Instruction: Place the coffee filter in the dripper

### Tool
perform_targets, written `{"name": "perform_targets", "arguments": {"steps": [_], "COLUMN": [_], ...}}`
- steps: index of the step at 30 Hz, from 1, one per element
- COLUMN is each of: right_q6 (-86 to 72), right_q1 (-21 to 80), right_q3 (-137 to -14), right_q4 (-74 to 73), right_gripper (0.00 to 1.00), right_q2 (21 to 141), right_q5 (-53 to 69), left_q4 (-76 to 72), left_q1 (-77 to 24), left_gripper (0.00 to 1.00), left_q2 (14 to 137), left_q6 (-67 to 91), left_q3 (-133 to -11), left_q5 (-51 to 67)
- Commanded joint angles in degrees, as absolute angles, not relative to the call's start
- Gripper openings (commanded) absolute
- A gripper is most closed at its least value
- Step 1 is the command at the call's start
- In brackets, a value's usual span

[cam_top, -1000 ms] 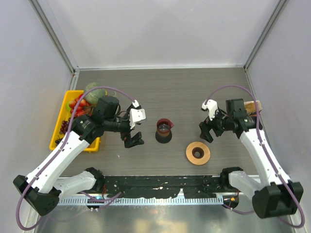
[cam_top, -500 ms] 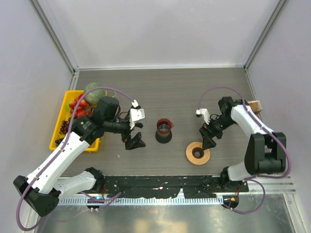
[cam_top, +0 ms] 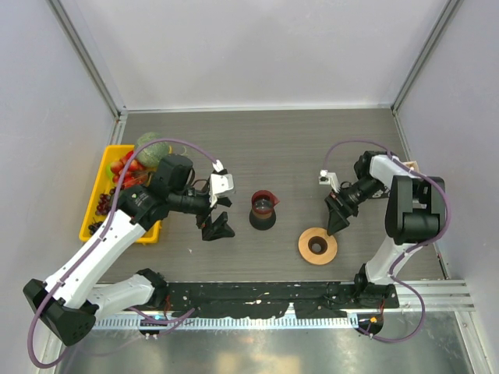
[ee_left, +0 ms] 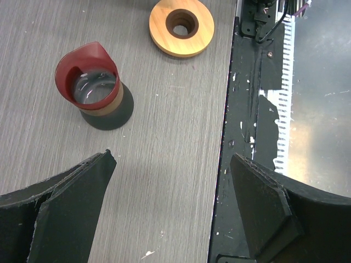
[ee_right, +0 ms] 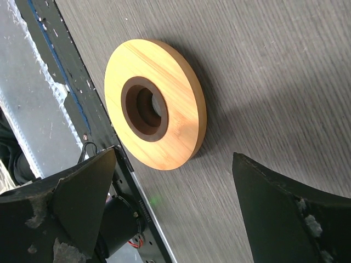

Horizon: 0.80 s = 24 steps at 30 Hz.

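The dripper (cam_top: pixel 317 245) is an orange-brown ring with a dark centre hole, lying flat near the table's front edge. It also shows in the left wrist view (ee_left: pixel 181 27) and the right wrist view (ee_right: pixel 186 104). A tan piece, probably the coffee filter (cam_top: pixel 411 165), lies at the far right edge, mostly hidden behind the right arm. My right gripper (cam_top: pixel 339 220) (ee_right: pixel 175 213) is open and empty, low over the table just behind and right of the dripper. My left gripper (cam_top: pixel 217 226) (ee_left: pixel 170 208) is open and empty, left of the black cup.
A small black cup with a red rim (cam_top: pixel 263 209) (ee_left: pixel 93 82) stands between the grippers. A yellow tray (cam_top: pixel 93 210) of fruit and a green melon (cam_top: pixel 148 144) sit at the left. A black rail (cam_top: pixel 257 300) runs along the near edge.
My right arm has folded in, and its gripper has come down and forward to the dripper's far-right side. The left gripper has barely shifted.
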<state>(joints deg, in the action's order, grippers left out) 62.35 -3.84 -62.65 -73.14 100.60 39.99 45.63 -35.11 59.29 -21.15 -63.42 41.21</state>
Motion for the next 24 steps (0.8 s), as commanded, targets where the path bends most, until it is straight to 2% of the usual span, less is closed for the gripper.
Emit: {"name": "perform_targets", "arguments": {"steps": [1,13,23,24], "right_q6": [62.1,61.9,63.5,63.6], "right_q1": [-3.8,-2.0,-1.0,-1.0], "right_q3": [-64.5,-62.7,-63.1,-63.1], "right_q4": [-73.0,-72.2,-74.7,-74.8], "right_gripper": [0.93,0.86,0.59,0.53], "right_q2": [102.3,106.8,108.2,108.0], "right_q5": [41.4,42.4,44.3,44.6], "left_q4": [43.4,42.6,42.5,42.5], "left_q1": [-34.9,-34.9,-34.9,-34.9], "left_gripper": [0.99,0.99,0.99,0.99], "left_q2": [59.2,58.8,58.8,58.9], "left_q6": [-20.7,-20.8,-21.2,-21.2], "left_q3": [-63.4,-61.8,-61.1,-61.1], "left_q5": [43.0,43.8,43.9,43.9]}}
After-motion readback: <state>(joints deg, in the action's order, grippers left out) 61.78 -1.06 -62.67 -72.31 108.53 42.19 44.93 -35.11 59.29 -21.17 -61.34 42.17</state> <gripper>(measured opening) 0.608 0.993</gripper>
